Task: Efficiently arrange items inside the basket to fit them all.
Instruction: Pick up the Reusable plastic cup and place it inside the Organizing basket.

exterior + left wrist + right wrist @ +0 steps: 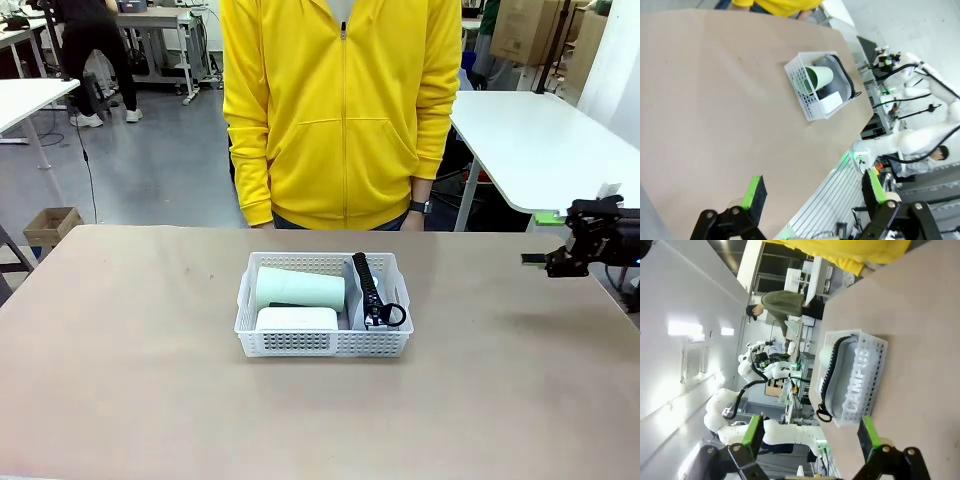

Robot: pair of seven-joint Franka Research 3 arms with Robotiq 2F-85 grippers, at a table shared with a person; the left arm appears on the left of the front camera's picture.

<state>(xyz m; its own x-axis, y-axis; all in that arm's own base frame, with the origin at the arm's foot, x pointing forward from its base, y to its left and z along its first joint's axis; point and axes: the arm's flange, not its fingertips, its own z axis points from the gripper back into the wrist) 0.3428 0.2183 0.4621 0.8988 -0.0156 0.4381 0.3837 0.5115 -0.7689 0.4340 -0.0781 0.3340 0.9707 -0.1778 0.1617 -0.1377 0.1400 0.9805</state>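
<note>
The white perforated basket [325,343] stands in the middle of the table. Inside it, a pale green cup [300,288] lies on its side at the back left. A white boxy device [297,319] sits in front of the cup. A grey pouch [358,300] with a black zipper stands on edge along the right side, its loop strap at the front. My right gripper [540,262] hovers open at the table's far right edge, well clear of the basket. My left gripper [814,190] is open and empty, high over the table, with the basket [802,87] far ahead of it. The right wrist view looks at the basket [872,375] and the pouch [847,385] between open green pads [867,435].
A person in a yellow hoodie [340,110] stands at the far side, arms hanging down. Bare tabletop [130,350] surrounds the basket on all sides. A white table [540,140] stands behind at the right.
</note>
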